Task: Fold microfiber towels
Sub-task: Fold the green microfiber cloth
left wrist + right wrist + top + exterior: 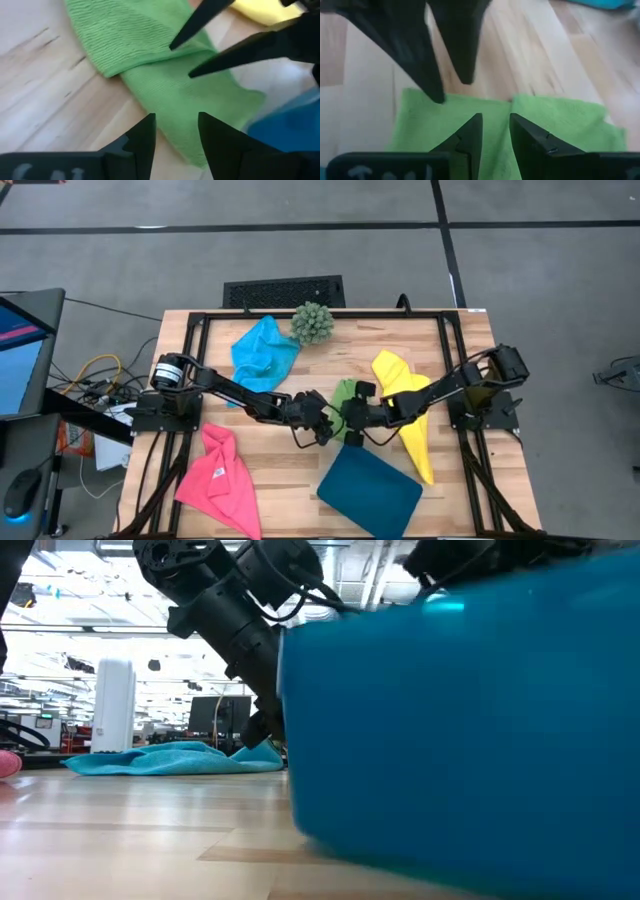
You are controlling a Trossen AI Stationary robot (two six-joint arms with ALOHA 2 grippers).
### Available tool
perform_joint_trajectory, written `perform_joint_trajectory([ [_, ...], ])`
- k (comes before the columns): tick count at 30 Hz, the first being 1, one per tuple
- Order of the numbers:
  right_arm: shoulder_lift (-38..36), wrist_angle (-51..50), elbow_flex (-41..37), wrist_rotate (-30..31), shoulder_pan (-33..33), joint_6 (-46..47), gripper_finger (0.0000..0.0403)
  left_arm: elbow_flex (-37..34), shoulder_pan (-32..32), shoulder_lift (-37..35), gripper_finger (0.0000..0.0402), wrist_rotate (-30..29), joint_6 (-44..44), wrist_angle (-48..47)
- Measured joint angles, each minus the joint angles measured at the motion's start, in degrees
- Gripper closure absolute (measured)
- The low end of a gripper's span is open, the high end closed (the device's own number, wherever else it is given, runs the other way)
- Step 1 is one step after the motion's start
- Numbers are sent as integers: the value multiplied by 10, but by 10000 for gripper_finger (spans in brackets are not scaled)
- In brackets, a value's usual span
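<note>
Wrist views show left gripper (176,132) and right gripper (495,131) both part-open over the green towel (165,85), gripping nothing

Four towels lie on the table (280,470): one blue (262,352), one green (343,394) between the two grippers, one yellow (408,412) beside the right gripper (351,423), one pink (218,478) near the left gripper (322,427). One teal tray (370,491). One spiky plant (312,324). Two arms.
</note>
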Motion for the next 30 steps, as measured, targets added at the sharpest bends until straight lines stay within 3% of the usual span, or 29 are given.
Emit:
perform_joint_trajectory([
  [8,-2,-20,-4,-8,-30,-26,281,3,0,21,300,-14,12,-2],
  [13,-16,-31,8,-37,-13,-27,281,4,2,30,314,-12,6,-3],
  [18,-68,-49,20,-21,11,-27,281,12,2,26,323,9,6,-6],
  [23,-125,-139,5,43,19,-24,281,12,2,-5,330,13,31,-5],
  [30,-91,-134,7,-80,-36,-63,281,11,1,4,353,21,60,21],
])
